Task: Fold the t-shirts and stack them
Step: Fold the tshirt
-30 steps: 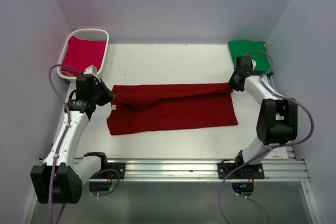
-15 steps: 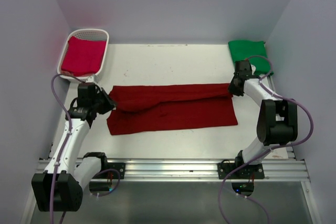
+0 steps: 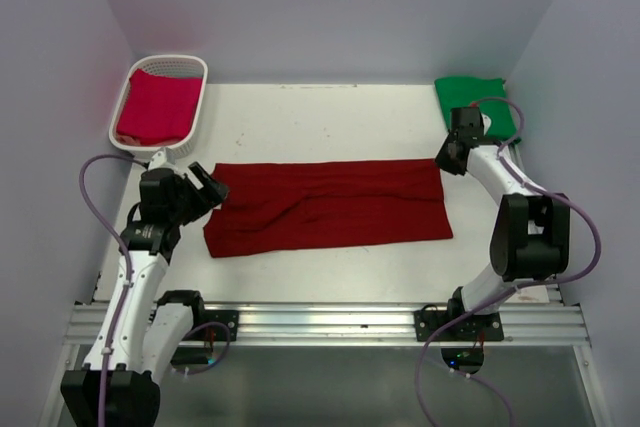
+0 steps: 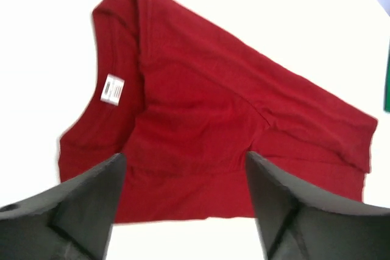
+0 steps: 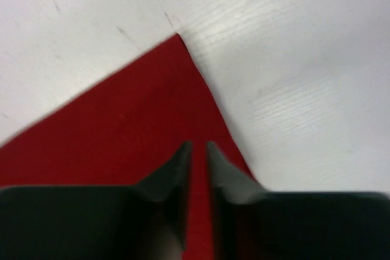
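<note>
Showing, top view: maroon tee (image 3: 328,207) flat, folded into a long strip, mid-table (image 3: 330,117); L gripper (image 3: 207,190) at its left end, R gripper (image 3: 447,159) at its far-right corner. Green tee (image 3: 475,102) at far right; crimson tee (image 3: 158,107) in basket (image 3: 170,63).
L wrist: fingers (image 4: 79,211) wide apart above maroon tee, label (image 4: 112,88) visible.
R wrist: fingers nearly together over tee corner; pinch on cloth can't be told.

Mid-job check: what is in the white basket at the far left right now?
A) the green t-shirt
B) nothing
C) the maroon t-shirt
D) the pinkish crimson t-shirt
D: the pinkish crimson t-shirt lies inside the white basket, while the green t-shirt sits at the far right corner and the maroon t-shirt lies spread on the table.
</note>
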Available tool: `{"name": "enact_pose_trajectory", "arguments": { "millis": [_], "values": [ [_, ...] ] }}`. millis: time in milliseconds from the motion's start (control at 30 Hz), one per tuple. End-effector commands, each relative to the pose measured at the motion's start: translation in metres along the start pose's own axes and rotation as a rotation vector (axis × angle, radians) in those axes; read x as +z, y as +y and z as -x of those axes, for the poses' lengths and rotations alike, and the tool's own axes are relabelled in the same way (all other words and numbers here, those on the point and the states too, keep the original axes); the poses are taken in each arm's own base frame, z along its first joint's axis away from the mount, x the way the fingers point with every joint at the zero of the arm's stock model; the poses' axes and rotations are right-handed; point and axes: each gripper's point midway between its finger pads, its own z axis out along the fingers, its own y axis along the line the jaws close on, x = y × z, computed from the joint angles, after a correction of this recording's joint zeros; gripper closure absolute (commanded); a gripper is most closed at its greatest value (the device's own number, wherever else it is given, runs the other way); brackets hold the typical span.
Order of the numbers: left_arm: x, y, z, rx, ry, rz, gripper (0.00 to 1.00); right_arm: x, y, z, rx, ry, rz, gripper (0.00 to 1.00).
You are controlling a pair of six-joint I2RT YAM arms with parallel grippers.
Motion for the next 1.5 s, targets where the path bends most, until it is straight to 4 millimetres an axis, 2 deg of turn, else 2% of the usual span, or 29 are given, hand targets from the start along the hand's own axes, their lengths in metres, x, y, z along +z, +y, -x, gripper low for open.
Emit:
{"name": "enact_pose_trajectory", "arguments": {
  "millis": [0,33,67,100,133,167,233,300,333,433,533,567,700,933,967,1033,1067,1133,1167,1233,1267,1367,1400,1433,1467],
  "values": [
    [0.017,-0.028,0.027,0.017,-0.081,-0.118,0.23,0.001,0.025,0.027,0.031,-0.044,0.082,0.91],
    [0.030,-0.035,0.032,0.024,-0.093,-0.151,0.37,0.009,0.027,0.022,0.031,-0.020,0.087,1.00],
    [0.038,-0.036,0.031,0.022,-0.082,-0.163,0.56,0.011,0.033,0.021,0.034,-0.009,0.110,1.00],
    [0.045,-0.040,0.027,0.026,-0.055,-0.192,0.84,0.014,0.038,0.023,0.038,-0.015,0.133,1.00],
    [0.060,-0.042,0.028,0.027,-0.051,-0.209,0.94,0.018,0.041,0.021,0.038,-0.007,0.145,1.00],
    [0.067,-0.042,0.025,0.016,-0.035,-0.207,1.00,0.022,0.046,0.016,0.036,0.017,0.165,1.00],
    [0.088,-0.043,0.025,0.021,-0.018,-0.223,1.00,0.028,0.050,0.011,0.039,0.034,0.178,1.00],
    [0.100,-0.040,0.022,0.016,0.003,-0.215,1.00,0.034,0.051,0.003,0.038,0.060,0.184,1.00],
    [0.112,-0.036,0.017,0.013,0.023,-0.202,1.00,0.036,0.051,0.001,0.038,0.063,0.183,1.00],
    [0.130,-0.025,0.007,-0.002,0.056,-0.169,1.00,0.042,0.050,-0.008,0.038,0.077,0.178,1.00],
    [0.143,-0.018,-0.002,-0.018,0.090,-0.150,1.00,0.046,0.050,-0.011,0.039,0.085,0.172,1.00],
    [0.145,-0.023,-0.010,-0.009,0.109,-0.158,1.00,0.047,0.050,-0.011,0.041,0.085,0.169,1.00],
    [0.164,-0.010,-0.023,-0.024,0.150,-0.106,1.00,0.058,0.050,-0.013,0.047,0.098,0.153,1.00],
    [0.192,0.002,-0.029,-0.047,0.179,-0.048,1.00,0.084,0.049,-0.023,0.053,0.136,0.114,1.00],
    [0.197,0.000,-0.021,-0.040,0.161,-0.045,1.00,0.087,0.049,-0.019,0.054,0.129,0.104,1.00],
    [0.207,0.004,-0.022,-0.038,0.172,-0.021,1.00,0.091,0.050,-0.017,0.060,0.126,0.095,1.00],
    [0.212,-0.001,-0.012,-0.030,0.154,-0.029,1.00,0.095,0.053,-0.012,0.062,0.123,0.095,1.00],
    [0.223,0.002,-0.011,-0.034,0.157,-0.012,1.00,0.101,0.055,-0.007,0.064,0.118,0.082,1.00],
    [0.228,-0.005,-0.003,-0.035,0.146,-0.026,1.00,0.103,0.060,0.003,0.066,0.103,0.088,1.00],
    [0.239,-0.007,-0.003,-0.039,0.156,-0.039,1.00,0.104,0.063,0.011,0.062,0.090,0.086,1.00],
    [0.241,-0.016,0.004,-0.043,0.153,-0.067,1.00,0.102,0.069,0.022,0.063,0.068,0.102,1.00],
    [0.240,-0.034,0.016,-0.034,0.116,-0.146,1.00,0.087,0.082,0.043,0.054,-0.001,0.171,1.00],
    [0.232,-0.051,0.033,-0.018,0.064,-0.210,1.00,0.068,0.094,0.068,0.062,-0.090,0.242,1.00],
    [0.226,-0.060,0.041,-0.006,0.033,-0.245,1.00,0.053,0.104,0.076,0.058,-0.129,0.314,1.00],
    [0.218,-0.064,0.044,0.003,0.009,-0.271,1.00,0.048,0.105,0.069,0.054,-0.141,0.351,1.00]
  ]
}}
